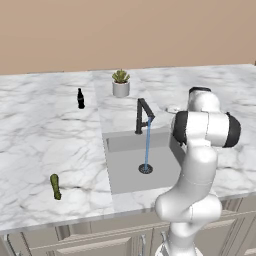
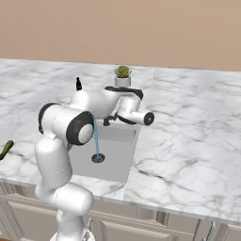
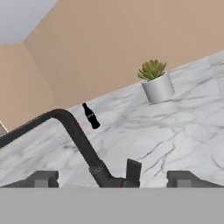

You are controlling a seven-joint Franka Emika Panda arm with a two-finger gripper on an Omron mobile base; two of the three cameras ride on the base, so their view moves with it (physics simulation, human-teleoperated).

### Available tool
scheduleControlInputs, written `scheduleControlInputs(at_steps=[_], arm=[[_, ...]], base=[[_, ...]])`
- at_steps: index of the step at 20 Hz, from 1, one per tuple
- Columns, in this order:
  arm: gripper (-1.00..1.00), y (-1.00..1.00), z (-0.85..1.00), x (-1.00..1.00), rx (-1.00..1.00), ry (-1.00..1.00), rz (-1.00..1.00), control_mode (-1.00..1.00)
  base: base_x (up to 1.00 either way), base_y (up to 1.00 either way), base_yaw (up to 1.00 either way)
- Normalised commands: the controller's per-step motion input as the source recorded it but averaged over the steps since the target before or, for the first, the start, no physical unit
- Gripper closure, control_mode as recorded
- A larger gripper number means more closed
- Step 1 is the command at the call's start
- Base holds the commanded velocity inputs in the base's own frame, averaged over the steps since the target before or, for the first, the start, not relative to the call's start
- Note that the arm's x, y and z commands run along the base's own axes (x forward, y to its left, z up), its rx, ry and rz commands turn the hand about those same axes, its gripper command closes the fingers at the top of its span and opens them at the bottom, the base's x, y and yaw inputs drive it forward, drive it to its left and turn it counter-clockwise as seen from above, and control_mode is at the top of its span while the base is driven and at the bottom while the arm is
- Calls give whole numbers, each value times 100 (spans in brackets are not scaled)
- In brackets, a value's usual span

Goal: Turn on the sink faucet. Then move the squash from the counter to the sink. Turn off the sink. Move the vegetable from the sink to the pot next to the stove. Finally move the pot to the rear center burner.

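Note:
The black sink faucet (image 1: 144, 116) is running, and a thin blue stream falls to the drain of the grey sink (image 1: 125, 172). The small green squash (image 1: 55, 186) lies on the white marble counter (image 1: 45, 135), left of the basin near the front edge. It also pokes in at the left edge of the right base view as the squash (image 2: 5, 149). My gripper (image 3: 113, 180) is open, its fingertips (image 3: 41, 179) set wide apart. The faucet's (image 3: 74, 131) base and side lever (image 3: 133, 170) stand between them, untouched. The pot and the stove are out of view.
A small black bottle (image 1: 80, 98) and a potted succulent (image 1: 120, 83) stand on the counter behind the sink. My arm's elbow (image 1: 207, 127) hangs over the basin's right rim. A tan wall closes off the back.

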Motion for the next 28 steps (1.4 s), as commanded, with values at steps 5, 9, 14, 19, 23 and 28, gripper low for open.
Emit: scheduleControlInputs(at_steps=[5, 9, 14, 19, 23, 28], arm=[[-100, 3, 64, -89, -5, 5, -15, -100], [-100, 15, 79, -77, -11, 11, -10, -100], [-100, 47, 89, -69, -11, 22, -8, -100], [-100, 79, 78, -59, -13, 31, -7, -100], [-100, 96, 45, -52, -17, 34, -5, -100], [-100, 100, 5, -43, -20, 31, -5, -100]], base=[[0, 0, 0], [0, 0, 0], [0, 0, 0], [0, 0, 0], [0, 0, 0], [0, 0, 0]])
